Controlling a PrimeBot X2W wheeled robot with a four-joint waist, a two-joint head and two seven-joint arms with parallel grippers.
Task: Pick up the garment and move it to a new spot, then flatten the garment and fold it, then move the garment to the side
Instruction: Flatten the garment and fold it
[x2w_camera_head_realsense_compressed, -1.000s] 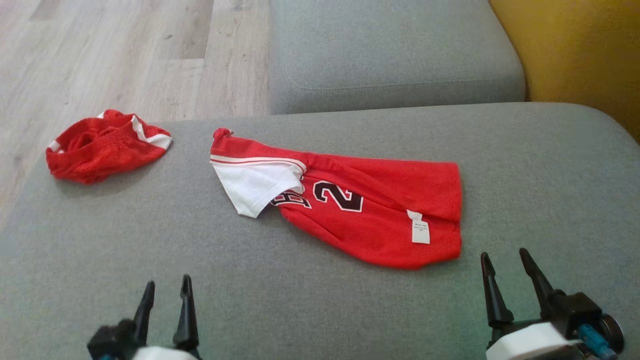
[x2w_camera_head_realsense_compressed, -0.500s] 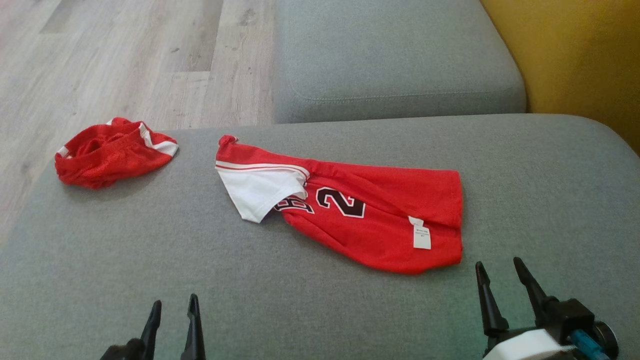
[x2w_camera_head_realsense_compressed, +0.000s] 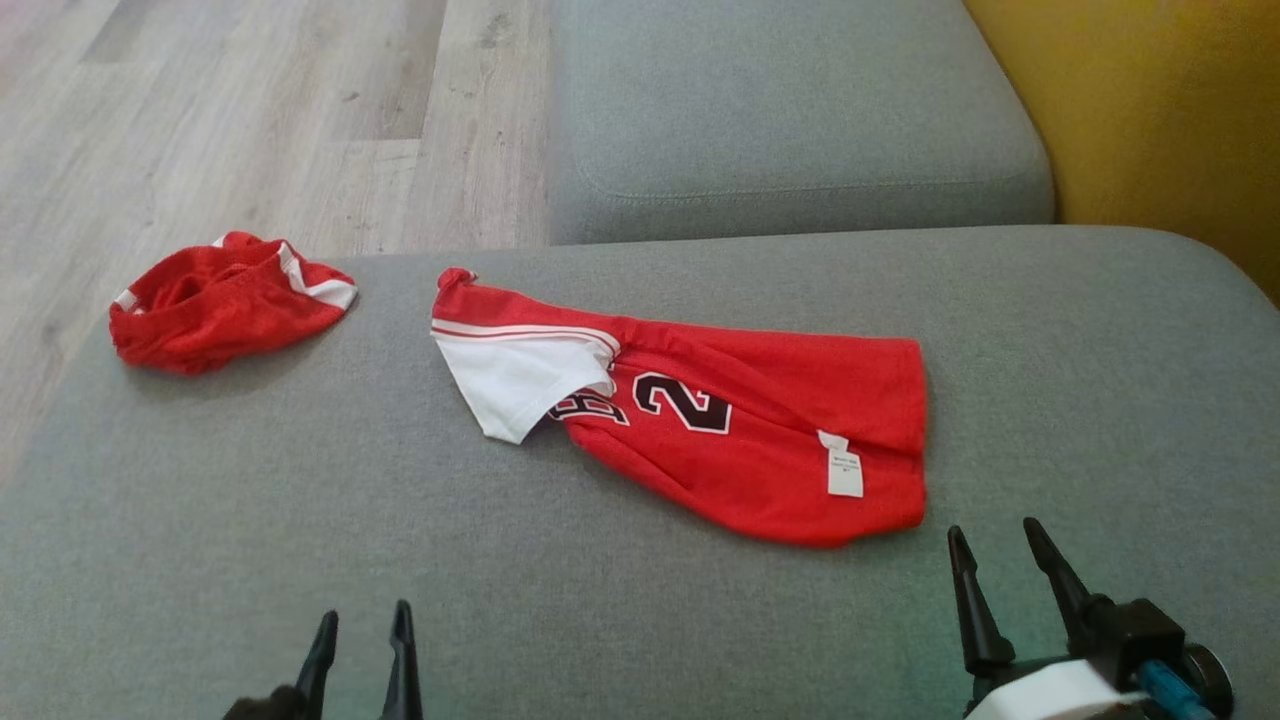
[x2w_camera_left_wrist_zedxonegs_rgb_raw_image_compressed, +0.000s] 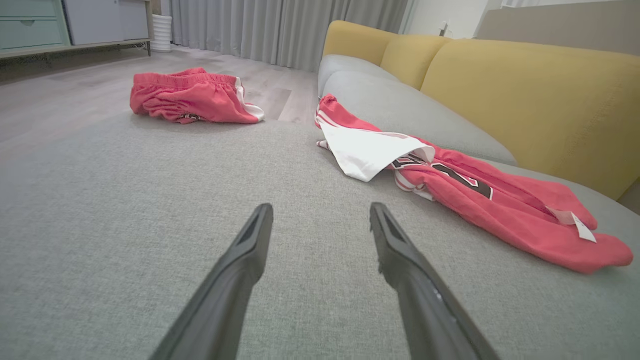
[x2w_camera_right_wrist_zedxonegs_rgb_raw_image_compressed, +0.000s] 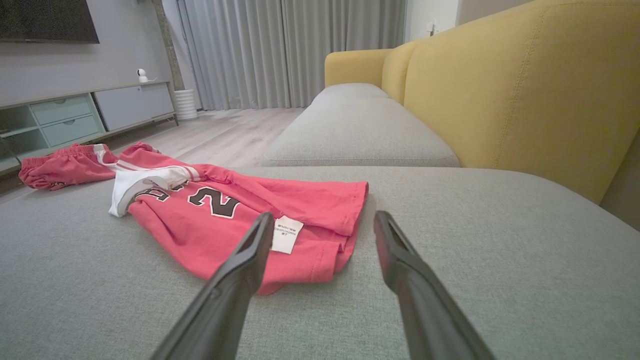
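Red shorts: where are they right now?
In the head view, the red shorts lie bunched at the far left corner of the grey seat cushion, next to the floor. They are left of the red jersey and not touching it.

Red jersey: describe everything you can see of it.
The red jersey looks like thin mesh knit, with a white sleeve beside red-white striped trim, a dark white-outlined numeral 2 and a white care label near the hem. It lies crumpled, partly folded over itself, lengthwise across the grey sofa cushion. Only the cushion touches it.
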